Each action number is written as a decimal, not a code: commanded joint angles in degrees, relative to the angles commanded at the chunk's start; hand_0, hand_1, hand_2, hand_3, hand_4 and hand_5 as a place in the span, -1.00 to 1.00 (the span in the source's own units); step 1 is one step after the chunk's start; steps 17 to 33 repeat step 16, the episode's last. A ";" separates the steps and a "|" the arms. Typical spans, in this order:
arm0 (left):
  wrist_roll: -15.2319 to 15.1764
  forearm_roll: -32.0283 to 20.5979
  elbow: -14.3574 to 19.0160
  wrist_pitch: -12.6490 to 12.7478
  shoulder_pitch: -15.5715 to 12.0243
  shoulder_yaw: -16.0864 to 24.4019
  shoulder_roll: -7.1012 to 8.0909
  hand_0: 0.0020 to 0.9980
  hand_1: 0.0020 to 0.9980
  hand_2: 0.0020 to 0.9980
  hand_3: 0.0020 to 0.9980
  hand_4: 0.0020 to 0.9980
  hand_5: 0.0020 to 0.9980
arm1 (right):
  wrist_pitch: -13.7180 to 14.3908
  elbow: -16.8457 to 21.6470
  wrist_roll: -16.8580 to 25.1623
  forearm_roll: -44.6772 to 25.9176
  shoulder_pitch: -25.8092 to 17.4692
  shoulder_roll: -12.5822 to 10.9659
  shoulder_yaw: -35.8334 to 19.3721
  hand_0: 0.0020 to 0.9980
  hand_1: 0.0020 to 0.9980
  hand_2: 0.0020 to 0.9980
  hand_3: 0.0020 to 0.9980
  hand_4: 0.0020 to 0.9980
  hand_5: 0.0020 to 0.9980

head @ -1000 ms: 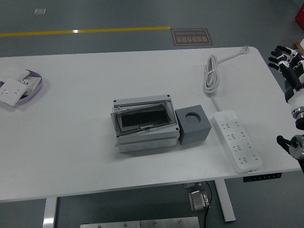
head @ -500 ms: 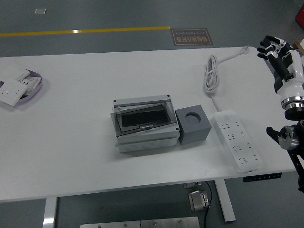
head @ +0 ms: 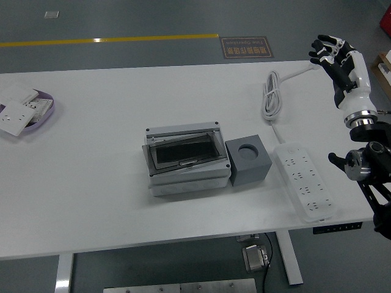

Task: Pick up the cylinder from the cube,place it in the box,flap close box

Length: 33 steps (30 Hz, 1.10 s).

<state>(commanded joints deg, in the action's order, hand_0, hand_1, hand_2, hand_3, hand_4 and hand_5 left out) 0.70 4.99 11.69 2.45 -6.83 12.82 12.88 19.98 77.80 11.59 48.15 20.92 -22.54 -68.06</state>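
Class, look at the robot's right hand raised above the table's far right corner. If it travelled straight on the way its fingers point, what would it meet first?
Probably nothing: the right hand points up and away past the table edge, toward bare floor. The way looks free, though depth is unclear.

Matt grey cube (head: 249, 161), pale plastic box (head: 187, 160) with glossy clear flap (head: 183, 151), smooth white table (head: 110, 122).

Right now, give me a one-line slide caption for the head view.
Right hand raised open over the table's far right corner; grey box and cube untouched at centre.
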 joint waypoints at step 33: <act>0.08 -1.19 -0.30 -0.27 -0.73 -1.21 -0.19 0.26 0.30 0.25 0.34 0.45 -0.50 | -1.42 -0.66 0.03 -1.25 -1.17 0.57 -0.32 0.31 0.18 0.22 0.28 0.52 -0.34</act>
